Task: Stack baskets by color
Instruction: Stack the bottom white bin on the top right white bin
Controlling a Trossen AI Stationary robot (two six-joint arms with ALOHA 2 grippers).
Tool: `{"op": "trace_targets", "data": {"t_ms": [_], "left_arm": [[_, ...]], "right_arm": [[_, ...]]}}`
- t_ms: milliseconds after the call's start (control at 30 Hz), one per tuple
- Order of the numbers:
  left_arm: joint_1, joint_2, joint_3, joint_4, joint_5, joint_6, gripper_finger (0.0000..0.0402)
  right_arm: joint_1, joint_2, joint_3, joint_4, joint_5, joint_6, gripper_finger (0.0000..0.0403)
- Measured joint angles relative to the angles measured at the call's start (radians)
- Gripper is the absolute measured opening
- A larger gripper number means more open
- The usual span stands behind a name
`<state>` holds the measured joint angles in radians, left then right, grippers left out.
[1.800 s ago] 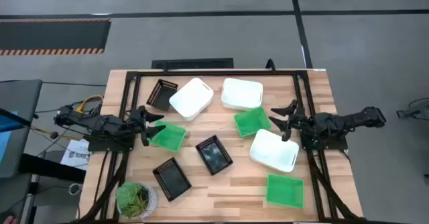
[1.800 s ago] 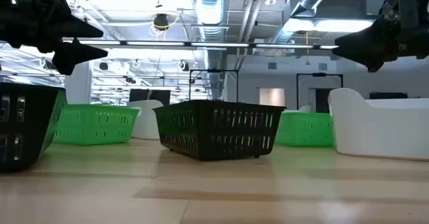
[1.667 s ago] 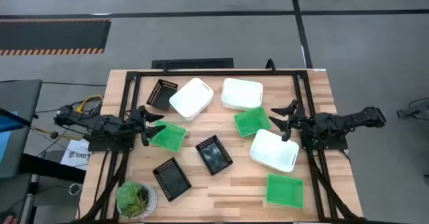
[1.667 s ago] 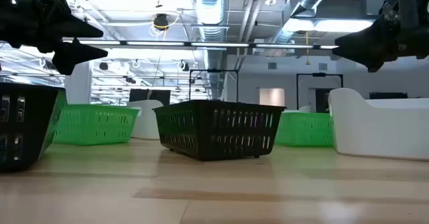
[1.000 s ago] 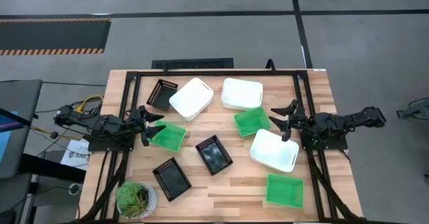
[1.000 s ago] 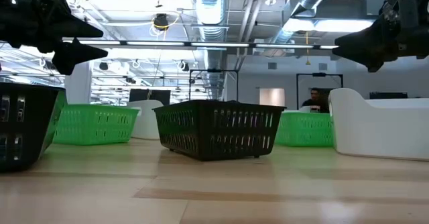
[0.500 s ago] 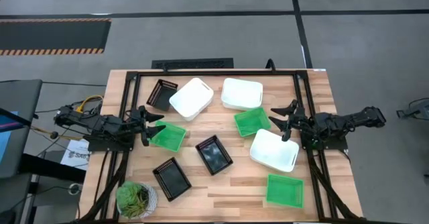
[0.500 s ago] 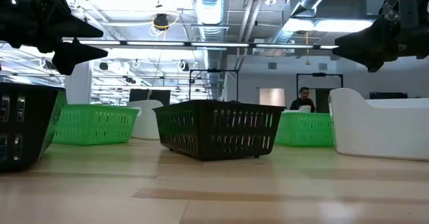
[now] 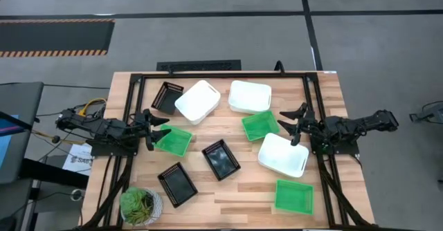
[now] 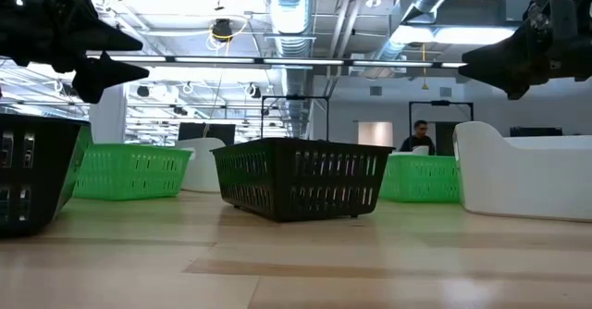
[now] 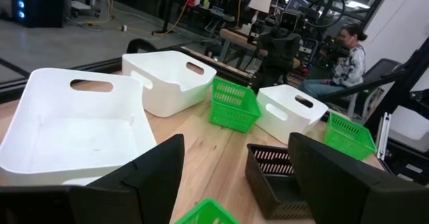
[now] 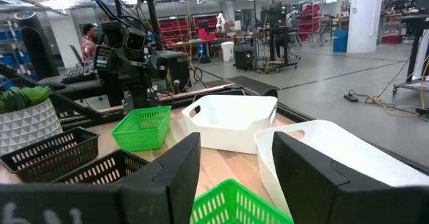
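Nothing is stacked yet: all nine baskets lie singly on the table (image 9: pixel 228 202), so this looks like the start, before any pick. The left gripper (image 9: pixel 160 128) hangs over the left edge with its fingers apart and empty, just beside a green basket (image 9: pixel 173 140); the right gripper (image 9: pixel 296 124) hangs near the right edge, fingers likewise apart and empty, between a second green basket (image 9: pixel 260 125) and a white basket (image 9: pixel 283 154). A sensible next move would be to drop one claw over a rim, pinch a wall, lift, and line the basket up with its colour-mate before nesting it. The third green basket (image 9: pixel 293 195) sits square at the front right corner. Two more white baskets (image 9: pixel 198 100) (image 9: pixel 249 96) lie toward the back edge, the left one turned diagonally, the other's long axis running left to right. The black baskets (image 9: pixel 167 97) (image 9: pixel 221 159) (image 9: pixel 177 184) run from the back left to the front, all skewed. A plant (image 9: pixel 140 205) stands at the front left corner.
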<state>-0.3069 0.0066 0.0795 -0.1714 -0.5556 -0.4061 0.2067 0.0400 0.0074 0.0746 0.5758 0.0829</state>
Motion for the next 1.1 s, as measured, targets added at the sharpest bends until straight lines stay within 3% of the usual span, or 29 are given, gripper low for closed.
{"op": "trace_targets", "data": {"t_ms": [233,367,433,567,667,833,1100], "left_arm": [[0.0,0.0,-0.003,0.028,-0.013,-0.012,0.0256],[0.0,0.0,-0.005,0.076,-0.063,-0.045,0.0256],[0.0,0.0,-0.005,0.081,-0.07,-0.089,0.0256],[0.0,0.0,-0.003,0.094,-0.103,-0.182,0.0256],[0.0,0.0,-0.003,0.091,-0.152,-0.209,0.0256],[0.0,0.0,-0.002,0.072,-0.216,-0.246,0.0256],[0.0,0.0,0.0,0.009,-0.295,-0.378,0.0256]], "right_arm": [[-0.014,0.0,0.0,0.013,0.0,-0.265,0.0211],[-0.011,0.0,0.0,0.014,0.0,-0.322,0.0211],[-0.011,0.0,0.0,0.02,-0.004,-0.245,0.0211],[-0.012,0.0,0.0,0.048,-0.027,0.155,0.0211],[-0.013,0.0,0.0,0.054,-0.027,0.349,0.0211],[-0.013,0.0,0.0,0.056,-0.028,0.521,0.0211],[-0.013,0.0,0.0,0.026,-0.013,0.54,0.0211]]}}
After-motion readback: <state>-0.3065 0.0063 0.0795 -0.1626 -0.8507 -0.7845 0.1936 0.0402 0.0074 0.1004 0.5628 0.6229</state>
